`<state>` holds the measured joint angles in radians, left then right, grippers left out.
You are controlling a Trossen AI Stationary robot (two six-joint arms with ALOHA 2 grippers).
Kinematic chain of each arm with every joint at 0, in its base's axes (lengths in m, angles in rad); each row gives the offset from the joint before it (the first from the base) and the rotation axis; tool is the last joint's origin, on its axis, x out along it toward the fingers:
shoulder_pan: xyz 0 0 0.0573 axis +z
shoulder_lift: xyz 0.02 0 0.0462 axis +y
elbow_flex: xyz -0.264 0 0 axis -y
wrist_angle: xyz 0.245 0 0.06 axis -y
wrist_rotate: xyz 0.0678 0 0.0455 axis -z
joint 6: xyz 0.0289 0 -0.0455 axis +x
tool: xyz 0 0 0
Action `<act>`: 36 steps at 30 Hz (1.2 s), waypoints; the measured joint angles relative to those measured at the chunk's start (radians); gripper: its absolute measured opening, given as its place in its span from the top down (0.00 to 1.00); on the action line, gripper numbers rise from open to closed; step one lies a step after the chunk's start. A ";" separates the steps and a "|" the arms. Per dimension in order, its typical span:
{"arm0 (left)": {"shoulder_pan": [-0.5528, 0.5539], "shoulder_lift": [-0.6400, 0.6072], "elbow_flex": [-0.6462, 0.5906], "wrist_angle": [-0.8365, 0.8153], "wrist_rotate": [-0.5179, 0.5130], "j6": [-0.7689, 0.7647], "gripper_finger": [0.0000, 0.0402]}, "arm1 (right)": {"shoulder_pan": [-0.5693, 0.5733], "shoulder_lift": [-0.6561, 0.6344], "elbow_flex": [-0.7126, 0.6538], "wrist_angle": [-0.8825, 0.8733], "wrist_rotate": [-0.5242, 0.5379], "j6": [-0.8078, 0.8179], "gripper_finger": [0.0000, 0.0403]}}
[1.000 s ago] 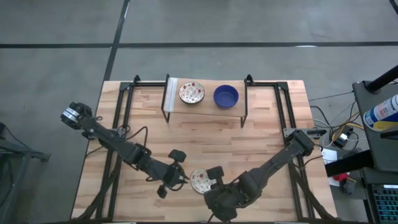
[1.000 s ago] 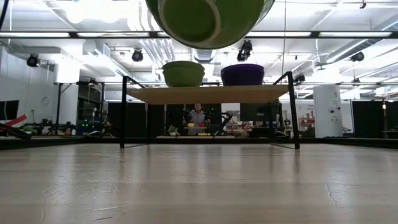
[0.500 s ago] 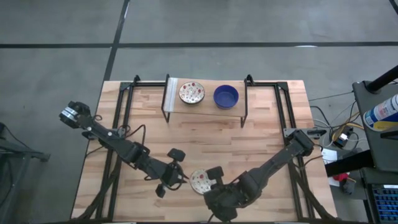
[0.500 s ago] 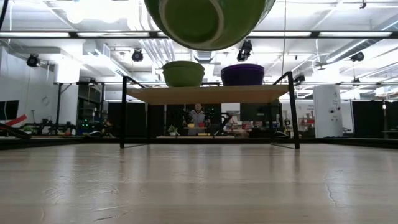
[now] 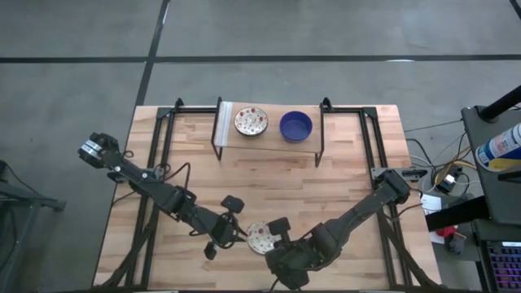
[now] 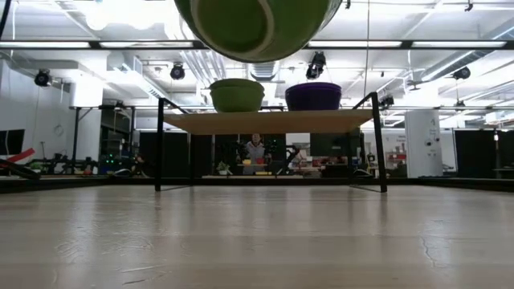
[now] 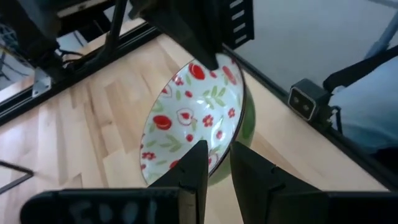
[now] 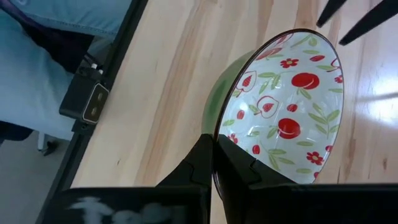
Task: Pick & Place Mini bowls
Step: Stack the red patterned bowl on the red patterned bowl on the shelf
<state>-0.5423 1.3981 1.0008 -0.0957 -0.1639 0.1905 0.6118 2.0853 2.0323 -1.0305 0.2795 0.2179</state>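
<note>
Item: patterned mini bowl (image 5: 260,237), airborne over the counter's (image 5: 269,183) near edge. Only my right gripper is pinching the rim; my left gripper (image 7: 216,163) is still part open at the opposite side. Risk: bowl dropping.

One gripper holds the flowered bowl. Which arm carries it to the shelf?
Right, probably. Only the right gripper clamps the green-backed, flower-patterned white bowl, and the left arm is nearly outstretched; the right is folded, with reach spare toward the wooden shelf.
</note>
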 joint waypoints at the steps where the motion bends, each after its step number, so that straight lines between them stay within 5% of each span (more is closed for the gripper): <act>1: 0.000 0.001 0.000 0.005 0.011 0.000 0.82 | -0.001 0.000 0.000 0.000 0.000 0.001 0.98; 36: 0.022 0.004 0.000 -0.045 0.100 -0.090 0.82 | -0.037 0.001 0.004 0.030 0.008 -0.046 0.98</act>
<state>-0.5199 1.4025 1.0008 -0.1406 -0.0639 0.1002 0.5747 2.0865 2.0361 -1.0007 0.2872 0.1715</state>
